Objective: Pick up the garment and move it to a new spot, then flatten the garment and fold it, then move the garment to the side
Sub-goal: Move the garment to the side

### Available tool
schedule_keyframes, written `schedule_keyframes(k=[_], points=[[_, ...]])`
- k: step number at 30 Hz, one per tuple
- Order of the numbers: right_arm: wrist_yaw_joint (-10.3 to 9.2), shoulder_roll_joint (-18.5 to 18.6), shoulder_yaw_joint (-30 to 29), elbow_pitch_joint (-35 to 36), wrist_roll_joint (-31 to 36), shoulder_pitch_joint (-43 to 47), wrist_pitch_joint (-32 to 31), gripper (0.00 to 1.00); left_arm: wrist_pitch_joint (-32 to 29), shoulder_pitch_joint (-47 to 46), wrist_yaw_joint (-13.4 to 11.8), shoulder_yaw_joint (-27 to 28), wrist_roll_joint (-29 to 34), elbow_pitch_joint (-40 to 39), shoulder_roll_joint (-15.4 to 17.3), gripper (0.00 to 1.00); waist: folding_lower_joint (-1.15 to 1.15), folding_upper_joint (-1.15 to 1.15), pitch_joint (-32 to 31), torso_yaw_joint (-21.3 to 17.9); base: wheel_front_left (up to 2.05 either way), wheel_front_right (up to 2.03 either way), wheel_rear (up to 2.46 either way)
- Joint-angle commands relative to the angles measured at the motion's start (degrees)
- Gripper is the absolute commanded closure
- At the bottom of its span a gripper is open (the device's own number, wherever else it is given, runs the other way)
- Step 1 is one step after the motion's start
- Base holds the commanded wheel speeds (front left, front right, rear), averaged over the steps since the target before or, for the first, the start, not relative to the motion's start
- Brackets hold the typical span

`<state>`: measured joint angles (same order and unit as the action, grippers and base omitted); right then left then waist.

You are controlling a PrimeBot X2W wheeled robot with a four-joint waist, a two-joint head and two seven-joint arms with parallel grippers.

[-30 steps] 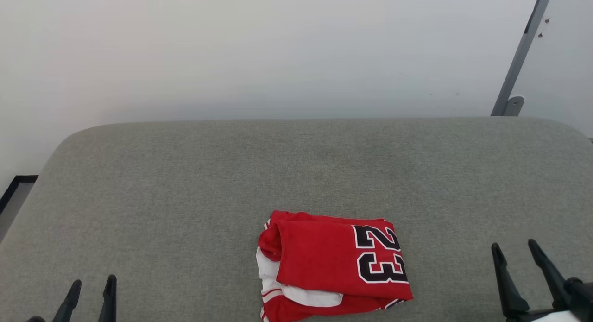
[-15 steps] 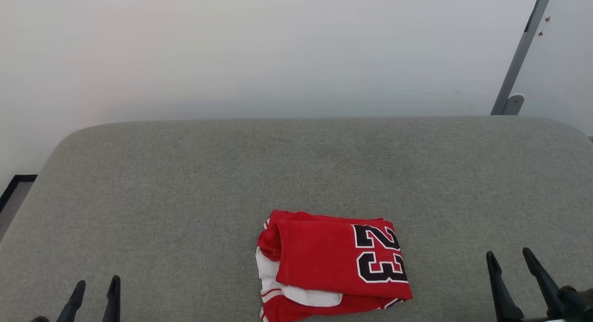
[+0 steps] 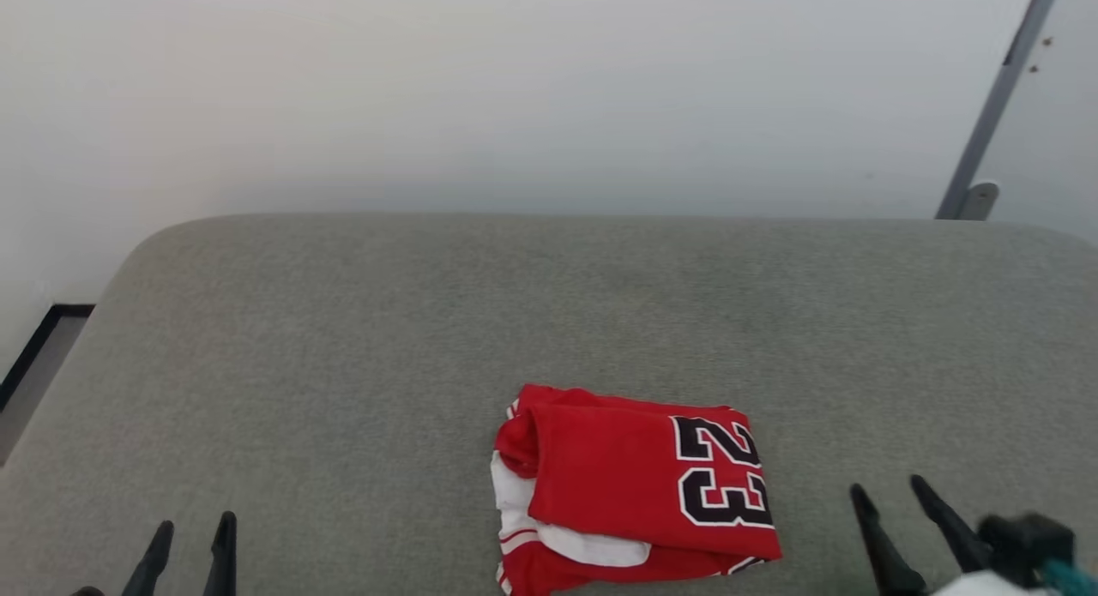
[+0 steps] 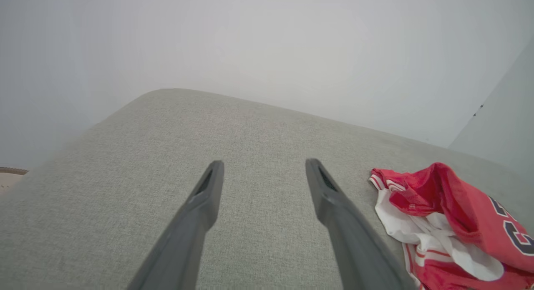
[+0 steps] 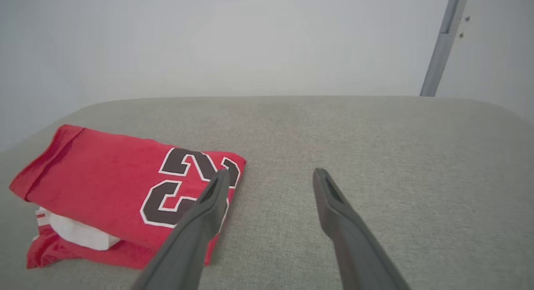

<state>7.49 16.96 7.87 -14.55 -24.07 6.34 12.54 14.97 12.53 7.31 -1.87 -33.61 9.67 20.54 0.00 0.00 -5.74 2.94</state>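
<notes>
1. Lying folded on a grey padded surface [image 3: 412, 322], the garment [image 3: 635, 493], a red jersey, rests close to the near edge of the head view, a little right of centre. The black, white-outlined "23" is turned sideways on the top layer, at the end toward the robot's right.
2. The top red layer is rolled over at the garment's left end. White sleeve cloth and red-and-white striped trim show from beneath it along the left and near sides.
3. The right gripper [image 3: 887, 486] is just beside the garment on its right, with a strip of bare grey cloth between them in the head view. Its two dark fingers are spread apart with nothing between them. In the right wrist view one finger crosses in front of the corner bearing the "23", and contact cannot be judged from that angle.
4. The left gripper [image 3: 196, 527] is at the lower left of the head view, well apart from the garment. Its fingers are likewise parted and empty over bare upholstery. In the left wrist view the jersey lies off to the right of its fingers.
5. The surface has rounded far corners and ends before a pale wall [image 3: 515, 90]. A slanted grey metal post [image 3: 995, 107] stands at the upper right, and a dark strip [image 3: 34, 347] runs along the floor at the far left.
</notes>
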Motion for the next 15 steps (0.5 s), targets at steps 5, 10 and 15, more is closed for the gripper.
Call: schedule_keyframes(k=[5, 10, 15], points=[[0.00, 3.6, 5.5, -2.2, -7.2, -6.0, -9.6, 0.00, 0.3, -0.4, 0.2, -1.0, -0.6, 0.3, 0.0, 0.00, 0.00, 0.00, 1.1, 2.3, 0.00, 0.00, 0.00], [0.00, 7.1, 10.2, -3.2, -12.0, -11.1, -20.1, 0.00, 0.3, -1.0, 0.2, -2.6, -1.2, 0.8, -0.1, 0.00, 0.00, 0.00, 2.3, 4.4, 0.00, 0.00, 0.00], [0.00, 9.6, 13.3, -3.9, -15.6, -15.5, -29.7, 0.00, 0.3, -2.2, 0.2, -4.6, -1.8, 1.5, 0.1, 0.00, 0.00, 0.00, 3.6, 6.9, 0.00, 0.00, 0.00]])
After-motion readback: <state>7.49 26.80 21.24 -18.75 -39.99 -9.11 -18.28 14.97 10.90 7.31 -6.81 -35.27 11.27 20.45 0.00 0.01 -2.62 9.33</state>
